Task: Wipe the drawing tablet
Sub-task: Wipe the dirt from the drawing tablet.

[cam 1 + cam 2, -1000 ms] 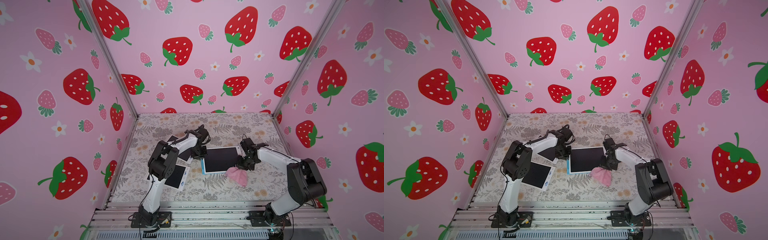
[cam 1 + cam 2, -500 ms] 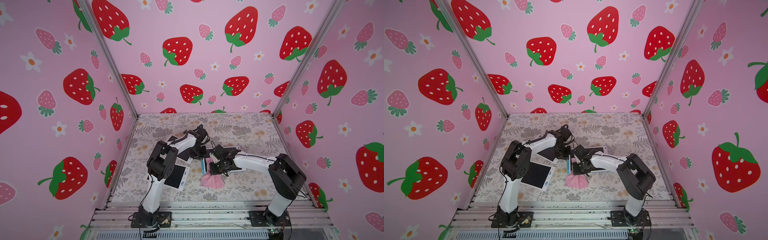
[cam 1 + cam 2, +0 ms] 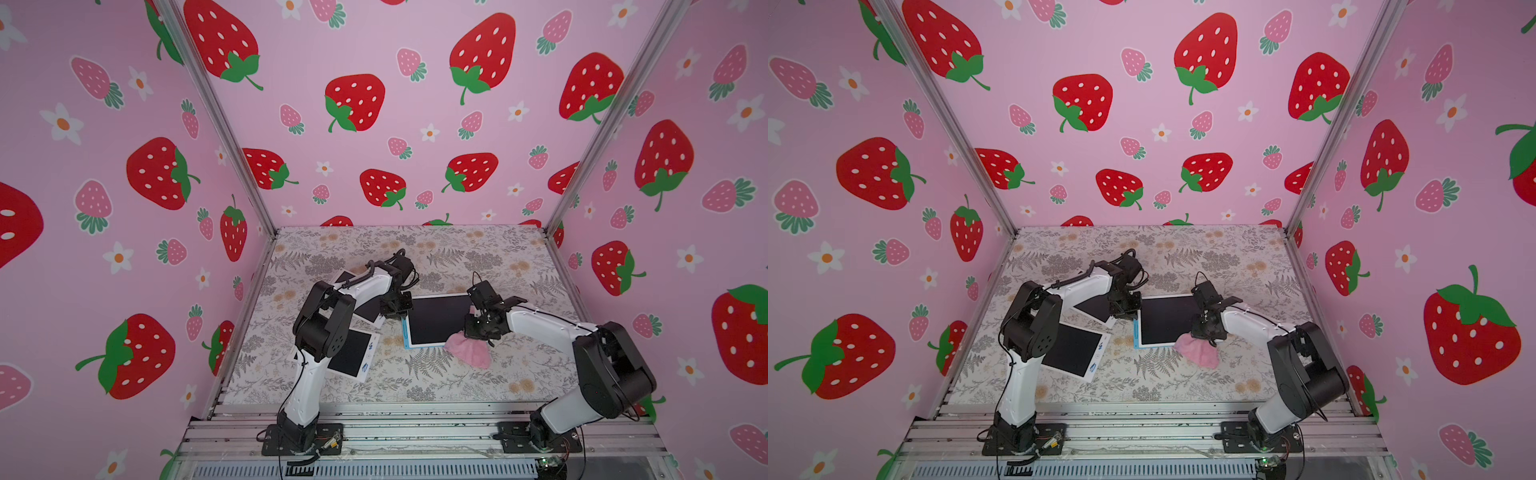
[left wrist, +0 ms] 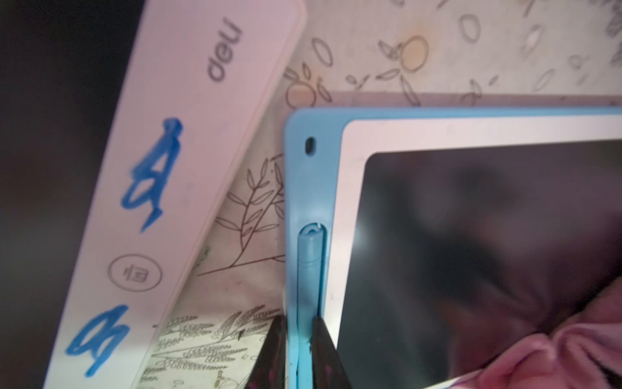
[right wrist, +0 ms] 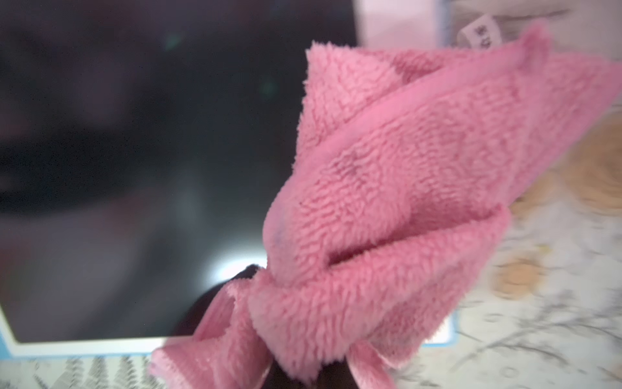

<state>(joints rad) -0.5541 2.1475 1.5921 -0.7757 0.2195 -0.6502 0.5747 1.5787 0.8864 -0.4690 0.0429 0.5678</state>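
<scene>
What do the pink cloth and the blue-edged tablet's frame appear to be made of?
Pink cloth: fluffy microfibre or fleece, judging by its fuzzy pile and soft folds. Blue-edged tablet frame: likely moulded plastic, smooth, with rounded corners; its dark screen looks glossy, showing reflections.

1. Soft, even light fills the booth; shadows under the arms are faint.
2. Both top views show straight wall posts [image 3: 216,112] slanting outward towards the top.
3. Wrist views are blurry; a white glare spot sits on the tablet screen [image 5: 232,266], cloth [image 5: 404,202] sharper.
</scene>
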